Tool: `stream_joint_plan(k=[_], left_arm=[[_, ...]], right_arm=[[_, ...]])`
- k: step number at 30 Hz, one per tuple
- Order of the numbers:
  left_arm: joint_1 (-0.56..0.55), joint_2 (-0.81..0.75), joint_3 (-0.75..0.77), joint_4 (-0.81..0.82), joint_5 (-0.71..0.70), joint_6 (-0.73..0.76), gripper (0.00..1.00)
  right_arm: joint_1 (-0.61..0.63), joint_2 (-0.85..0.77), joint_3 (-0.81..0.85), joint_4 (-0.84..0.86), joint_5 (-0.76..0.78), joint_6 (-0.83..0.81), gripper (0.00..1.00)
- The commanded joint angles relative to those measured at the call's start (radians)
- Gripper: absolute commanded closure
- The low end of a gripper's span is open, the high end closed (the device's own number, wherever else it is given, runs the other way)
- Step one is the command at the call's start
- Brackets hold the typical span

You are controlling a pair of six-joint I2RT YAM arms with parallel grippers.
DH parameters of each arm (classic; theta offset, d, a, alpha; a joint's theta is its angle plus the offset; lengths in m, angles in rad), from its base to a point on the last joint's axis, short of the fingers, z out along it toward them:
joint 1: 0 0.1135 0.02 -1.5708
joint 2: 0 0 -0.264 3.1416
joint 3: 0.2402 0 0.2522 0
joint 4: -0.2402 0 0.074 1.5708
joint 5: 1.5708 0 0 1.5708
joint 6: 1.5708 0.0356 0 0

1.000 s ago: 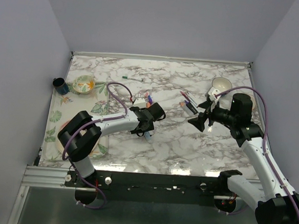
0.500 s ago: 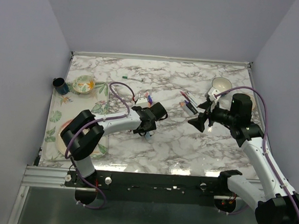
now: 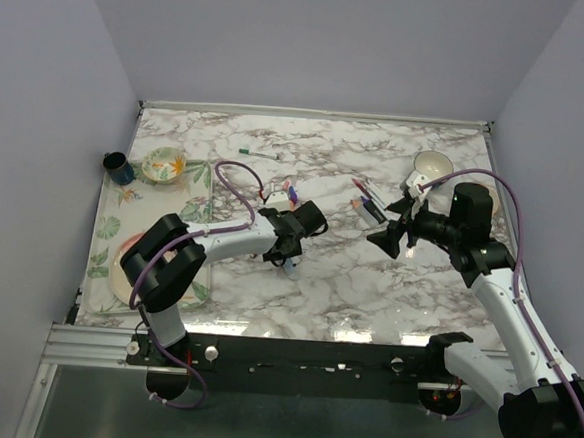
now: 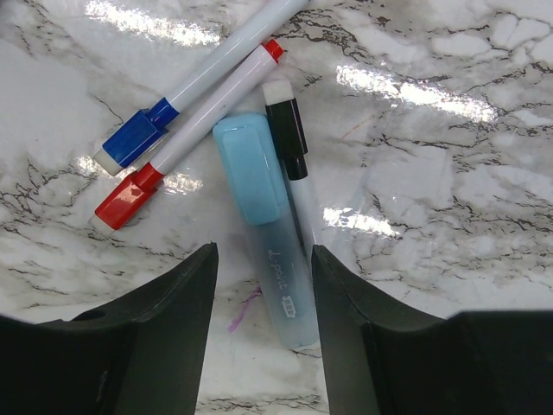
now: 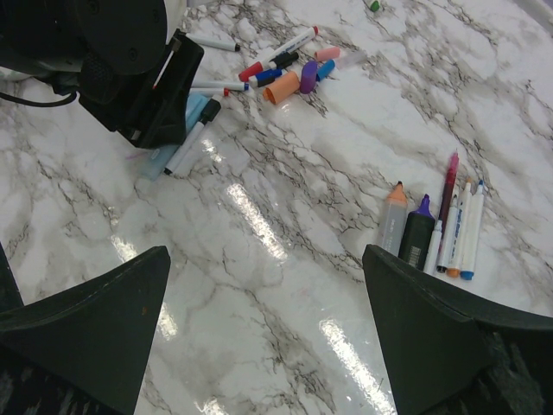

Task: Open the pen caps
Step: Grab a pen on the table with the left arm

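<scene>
Two open grippers: left gripper (image 4: 263, 251) straddles the highlighter (image 4: 281, 285), its cap (image 4: 249, 160) on, mid-table; loose pen caps (image 5: 294, 79) lie just beyond. Right gripper (image 5: 265, 255) hovers over bare table (image 5: 104, 207), edges well away.

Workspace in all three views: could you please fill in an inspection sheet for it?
Surface: marble tabletop, glossy, with a faint purple mark beside the highlighter.
Job's things: blue cap, red cap, black cap and light-blue cap are all on their pens; a stubby orange piece and purple piece look like loose caps.
Clutter: dark cup, floral bowl, white bowl, leaf-print mat, second pen cluster.
Grippers: left gripper open, straddling the highlighter; right gripper open wide, holding nothing.
Cables: purple cable looped on each arm, no snag seen.
Surroundings: plain walls; nothing else seen.
</scene>
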Motion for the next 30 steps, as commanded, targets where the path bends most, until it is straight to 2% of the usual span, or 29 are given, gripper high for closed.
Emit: stream_joint_plan(k=[1, 22, 26, 30], left_arm=[[-0.006, 0.004, -0.003, -0.002, -0.019, -0.019, 0.45], [-0.006, 0.05, -0.032, 0.008, -0.019, -0.033, 0.55], [-0.005, 0.04, -0.041, 0.008, -0.019, -0.038, 0.63], [-0.006, 0.013, -0.053, 0.007, -0.022, -0.041, 0.75]], right_arm=[[-0.006, 0.002, 0.021, -0.011, -0.023, -0.014, 0.0], [-0.005, 0.002, 0.022, -0.016, -0.022, -0.016, 0.0], [-0.005, 0.002, 0.024, -0.014, -0.02, -0.019, 0.0], [-0.005, 0.0, 0.022, -0.014, -0.019, -0.017, 0.0]])
